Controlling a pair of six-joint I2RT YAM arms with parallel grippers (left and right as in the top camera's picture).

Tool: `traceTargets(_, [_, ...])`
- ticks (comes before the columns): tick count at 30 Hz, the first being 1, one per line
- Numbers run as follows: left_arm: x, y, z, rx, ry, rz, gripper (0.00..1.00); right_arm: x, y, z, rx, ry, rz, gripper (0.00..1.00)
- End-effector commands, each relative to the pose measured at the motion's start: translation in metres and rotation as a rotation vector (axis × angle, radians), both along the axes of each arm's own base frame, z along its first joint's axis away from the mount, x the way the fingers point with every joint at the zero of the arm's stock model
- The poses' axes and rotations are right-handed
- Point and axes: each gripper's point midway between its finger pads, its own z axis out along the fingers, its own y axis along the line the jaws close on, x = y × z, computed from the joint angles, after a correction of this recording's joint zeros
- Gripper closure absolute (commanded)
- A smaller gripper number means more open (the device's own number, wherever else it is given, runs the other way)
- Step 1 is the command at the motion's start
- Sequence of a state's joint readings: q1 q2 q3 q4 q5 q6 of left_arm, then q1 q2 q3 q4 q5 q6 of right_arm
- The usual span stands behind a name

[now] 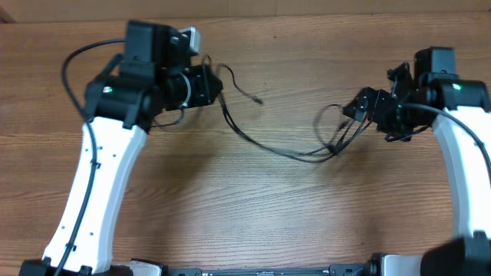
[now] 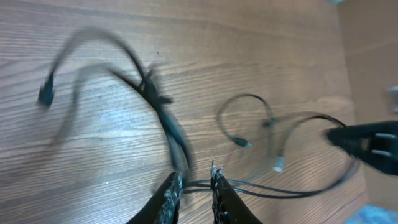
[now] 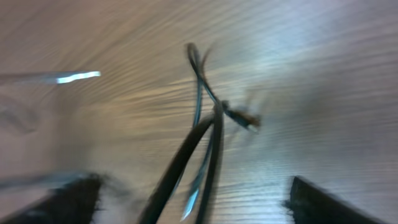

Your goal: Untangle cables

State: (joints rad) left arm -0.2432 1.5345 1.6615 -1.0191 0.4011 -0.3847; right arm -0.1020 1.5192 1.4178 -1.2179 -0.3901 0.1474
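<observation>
Thin black cables (image 1: 284, 150) hang in a loose tangle above the wooden table, running from my left gripper (image 1: 219, 86) down to a knot (image 1: 334, 146) below my right gripper (image 1: 354, 107). One plug end (image 1: 258, 100) hangs loose. In the left wrist view the left gripper (image 2: 194, 180) is open by a narrow gap. Blurred cables (image 2: 168, 124) run down to its tips, and two strands (image 2: 273, 191) lead off to the right. In the right wrist view the right gripper (image 3: 196, 199) stands wide open. The cables (image 3: 211, 143) hang blurred between its fingers, gripped by neither.
The table's far edge (image 1: 307, 15) runs along the top of the overhead view. Both white arms (image 1: 107, 176) reach in from the near side. The right arm's dark gripper (image 2: 367, 140) shows at the right of the left wrist view.
</observation>
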Motion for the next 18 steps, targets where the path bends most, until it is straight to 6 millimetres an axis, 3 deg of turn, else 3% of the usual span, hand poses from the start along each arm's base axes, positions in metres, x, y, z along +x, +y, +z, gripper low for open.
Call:
traceTargets(1, [0.005,-0.011,-0.009,0.067,-0.014,-0.027,0.81,0.002,0.000,0.031,-0.048,-0.143,0.079,0.00])
traceTargets(5, [0.003,-0.028,-0.023,0.075,0.020,-0.067,0.78,0.021,-0.027,0.034,-0.112,-0.151,-0.160,0.00])
traceTargets(7, [0.001,-0.037,-0.029,0.080,0.035,-0.090,0.65,0.029,-0.027,0.039,-0.076,-0.169,-0.225,0.00])
traceTargets(12, [-0.005,-0.049,-0.047,0.102,0.091,-0.124,0.57,0.018,-0.023,0.042,-0.059,-0.147,-0.223,0.00])
traceTargets(13, [-0.006,-0.048,-0.051,0.111,0.104,-0.124,0.51,0.012,-0.022,0.043,-0.064,-0.137,-0.213,0.00])
traceTargets(14, [-0.007,-0.047,-0.054,0.121,0.117,-0.120,0.32,0.006,-0.022,0.044,-0.065,-0.128,-0.211,0.00])
traceTargets(18, [-0.003,-0.043,-0.077,0.128,0.224,-0.015,0.12,-0.018,-0.019,0.062,-0.065,-0.153,-0.213,0.00])
